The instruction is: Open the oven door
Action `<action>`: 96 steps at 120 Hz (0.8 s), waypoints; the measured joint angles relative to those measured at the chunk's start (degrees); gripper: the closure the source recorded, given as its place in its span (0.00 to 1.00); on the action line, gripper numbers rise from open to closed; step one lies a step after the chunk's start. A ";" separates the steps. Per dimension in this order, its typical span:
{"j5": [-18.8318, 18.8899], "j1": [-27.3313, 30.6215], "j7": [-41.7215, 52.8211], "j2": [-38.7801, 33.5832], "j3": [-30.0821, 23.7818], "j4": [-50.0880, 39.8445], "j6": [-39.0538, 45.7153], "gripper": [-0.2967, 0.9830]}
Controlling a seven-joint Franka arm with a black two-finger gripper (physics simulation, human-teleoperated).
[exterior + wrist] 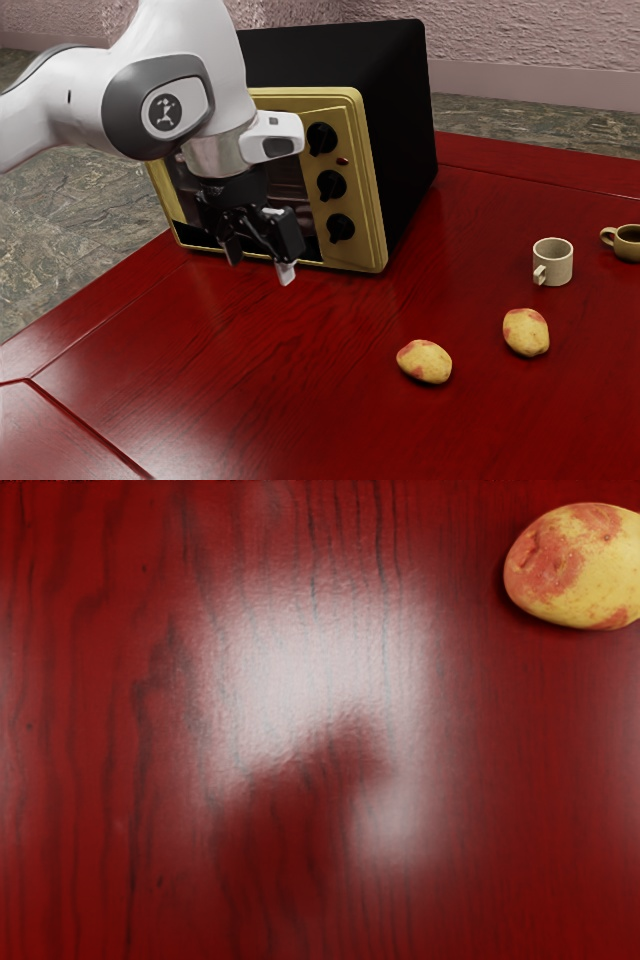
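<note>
Black gripper (260, 262) hangs released, its two fingers (286, 273) spread apart, before the gold-framed oven (372, 215) on a red table (250, 400) bearing two potatoes (425, 362).

So the arm (198, 40) comes in from the exterior view's left, white with a chunky grey-ringed joint (160, 108), then basically drops down to the wrist (215, 155). Black gripper (260, 262) hangs below that, fingers (287, 272) pointing mostly down, pale tips spread well apart, so yeah, it's open.
</note>
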 joint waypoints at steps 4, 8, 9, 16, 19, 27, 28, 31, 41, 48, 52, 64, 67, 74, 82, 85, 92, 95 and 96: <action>-0.98 12.21 4.52 -12.05 -9.16 -1.12 2.03 0.24; -2.09 28.98 8.94 -20.05 -14.60 -3.22 4.32 0.24; -2.33 32.23 10.02 -21.61 -15.60 -3.97 4.97 0.24; -4.46 48.70 17.71 -28.55 -20.38 -8.75 9.58 0.24; -5.85 53.36 21.02 -29.89 -21.37 -10.20 11.41 0.24; -8.46 59.09 29.30 -31.41 -21.23 -11.94 15.26 0.23; -8.65 59.43 30.27 -31.49 -21.07 -12.03 15.61 0.23; -9.05 60.31 33.06 -31.36 -21.02 -11.71 16.13 0.23; -3.45 62.36 41.54 -28.09 -26.30 -8.58 16.71 0.23; -1.57 62.59 46.82 -25.37 -26.19 -7.71 17.34 0.23; -3.32 62.75 49.63 -23.94 -24.10 -7.66 17.70 0.23; -7.12 63.19 57.18 -22.53 -22.74 -9.63 20.20 0.23; -7.84 63.65 58.88 -22.08 -23.64 -10.44 21.73 0.23; -9.32 64.84 62.59 -19.55 -25.73 -12.08 26.51 0.23; -10.38 65.32 66.36 -17.46 -27.80 -13.82 33.07 0.23; -10.65 65.69 67.67 -17.00 -28.31 -14.35 35.30 0.23; -11.06 66.18 70.54 -16.29 -29.32 -15.61 40.29 0.23; -11.10 66.27 71.71 -16.11 -29.77 -16.13 42.40 0.23; -11.10 66.29 72.10 -16.05 -29.89 -16.26 43.06 0.23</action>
